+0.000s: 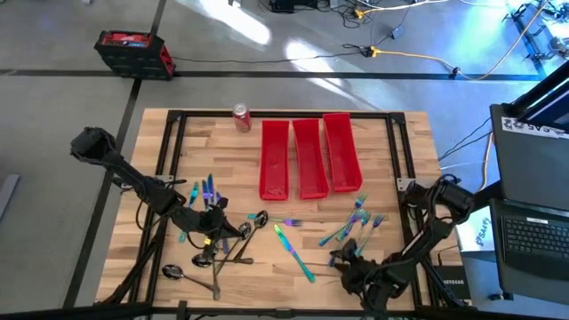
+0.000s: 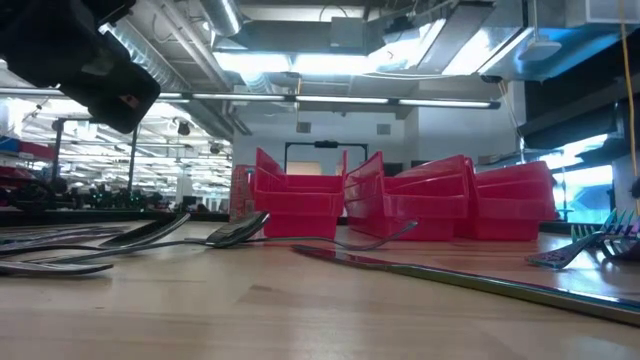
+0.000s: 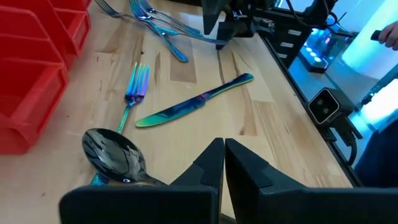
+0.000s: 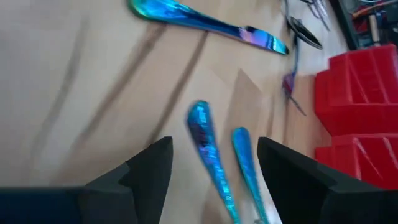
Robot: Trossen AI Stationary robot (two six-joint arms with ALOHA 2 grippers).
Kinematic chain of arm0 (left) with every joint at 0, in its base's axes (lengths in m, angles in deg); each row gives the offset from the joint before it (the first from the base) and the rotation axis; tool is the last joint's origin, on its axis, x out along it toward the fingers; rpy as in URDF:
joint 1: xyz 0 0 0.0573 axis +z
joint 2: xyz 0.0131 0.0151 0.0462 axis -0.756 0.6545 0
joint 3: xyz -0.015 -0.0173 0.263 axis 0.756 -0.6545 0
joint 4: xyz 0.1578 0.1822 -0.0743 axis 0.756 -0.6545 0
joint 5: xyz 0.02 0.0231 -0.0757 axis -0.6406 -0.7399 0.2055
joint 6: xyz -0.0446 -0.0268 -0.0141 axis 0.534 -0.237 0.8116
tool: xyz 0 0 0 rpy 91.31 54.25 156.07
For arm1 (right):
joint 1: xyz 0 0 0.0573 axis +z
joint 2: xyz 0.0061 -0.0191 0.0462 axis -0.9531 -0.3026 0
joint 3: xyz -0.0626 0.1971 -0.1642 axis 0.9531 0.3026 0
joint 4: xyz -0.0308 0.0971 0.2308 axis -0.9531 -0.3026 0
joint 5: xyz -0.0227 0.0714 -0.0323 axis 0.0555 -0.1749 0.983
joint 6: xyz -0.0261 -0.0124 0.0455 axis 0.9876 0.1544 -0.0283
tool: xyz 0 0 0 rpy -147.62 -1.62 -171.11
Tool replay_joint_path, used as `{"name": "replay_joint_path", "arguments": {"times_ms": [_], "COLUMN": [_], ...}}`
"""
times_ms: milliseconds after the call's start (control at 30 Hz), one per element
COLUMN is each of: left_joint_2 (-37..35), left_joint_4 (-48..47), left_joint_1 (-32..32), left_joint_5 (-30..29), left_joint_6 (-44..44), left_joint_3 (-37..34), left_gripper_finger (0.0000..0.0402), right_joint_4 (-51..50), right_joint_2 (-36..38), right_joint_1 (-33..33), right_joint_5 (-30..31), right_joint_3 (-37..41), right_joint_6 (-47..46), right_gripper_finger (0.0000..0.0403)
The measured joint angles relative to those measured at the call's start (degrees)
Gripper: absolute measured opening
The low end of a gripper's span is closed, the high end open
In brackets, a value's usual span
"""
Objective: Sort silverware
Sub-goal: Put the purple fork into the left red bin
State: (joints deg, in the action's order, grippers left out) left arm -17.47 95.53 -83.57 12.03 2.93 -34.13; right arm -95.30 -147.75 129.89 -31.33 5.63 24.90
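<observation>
Silverware lies scattered on the wooden table's near half. In the high view, iridescent forks (image 1: 357,222) lie at the right, a knife (image 1: 294,252) in the middle, and dark spoons (image 1: 213,258) and more forks (image 1: 206,191) at the left. My right gripper (image 4: 214,171) is open, low over the table. Its fingers stand on either side of two blue handles (image 4: 205,137) and touch neither. My left gripper (image 3: 224,168) is shut and empty, above a spoon (image 3: 115,155), with a knife (image 3: 196,106) and a fork (image 3: 134,90) lying beyond it.
Three long red bins (image 1: 308,158) stand side by side at the table's far middle, with a red soda can (image 1: 241,116) to their left. A black frame (image 1: 169,142) runs around the tabletop. A laptop (image 1: 533,233) sits off the right edge.
</observation>
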Motion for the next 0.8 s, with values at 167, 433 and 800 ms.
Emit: {"name": "replay_joint_path", "arguments": {"times_ms": [167, 433, 800], "left_joint_2": [0.0, 0.0, 0.0], "left_joint_4": [-0.1, -0.5, -0.5], "left_joint_1": [0.0, 0.0, 0.0], "left_joint_5": [-1.8, -2.1, -3.3], "left_joint_6": [-0.1, -0.6, -0.5], "left_joint_3": [0.0, 0.0, 0.0], "left_gripper_finger": [0.0, 0.0, 0.0], "right_joint_4": [-2.9, -2.8, -3.3], "right_joint_2": [0.0, -0.1, -0.1], "right_joint_1": [-1.8, -2.0, -3.1], "right_joint_5": [1.3, 0.4, -1.8], "right_joint_3": [0.1, 0.2, 0.3], "right_joint_6": [-1.9, -1.8, -5.4], "right_gripper_finger": [0.022, 0.0205, 0.0097]}}
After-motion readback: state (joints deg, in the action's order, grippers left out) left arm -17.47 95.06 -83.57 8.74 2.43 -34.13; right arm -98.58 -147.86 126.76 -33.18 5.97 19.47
